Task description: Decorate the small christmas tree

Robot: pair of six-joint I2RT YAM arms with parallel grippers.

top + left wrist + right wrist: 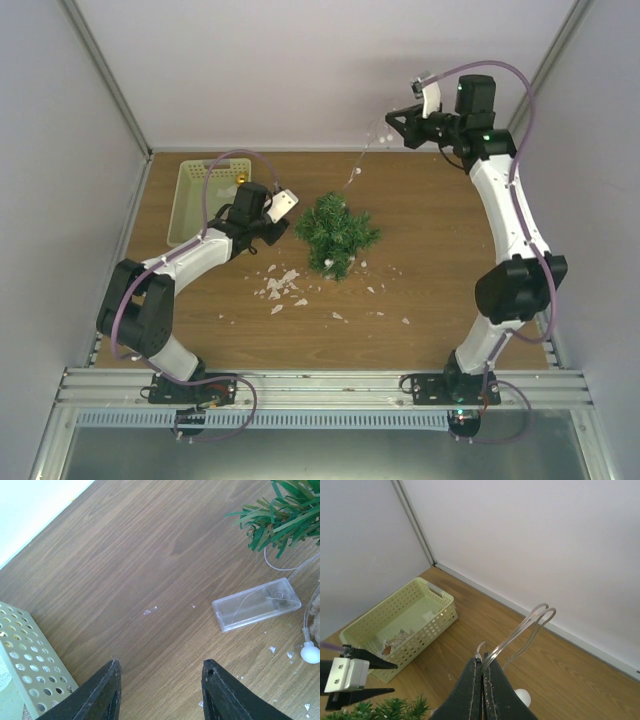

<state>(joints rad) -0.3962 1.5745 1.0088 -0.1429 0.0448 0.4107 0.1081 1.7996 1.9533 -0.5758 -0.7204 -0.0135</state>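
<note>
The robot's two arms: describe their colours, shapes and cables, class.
Both the left arm and right arm have white links with black joint housings. A purple cable loops along each. The left gripper and right gripper have black, tapering fingers.

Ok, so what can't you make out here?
- Contents of the basket: right wrist view, too small to identify.
- Pot of the small christmas tree: top view, hidden under branches.
- Rest of the clear wire: right wrist view, behind the right gripper.
- What the white flecks are: top view, too small.
</note>
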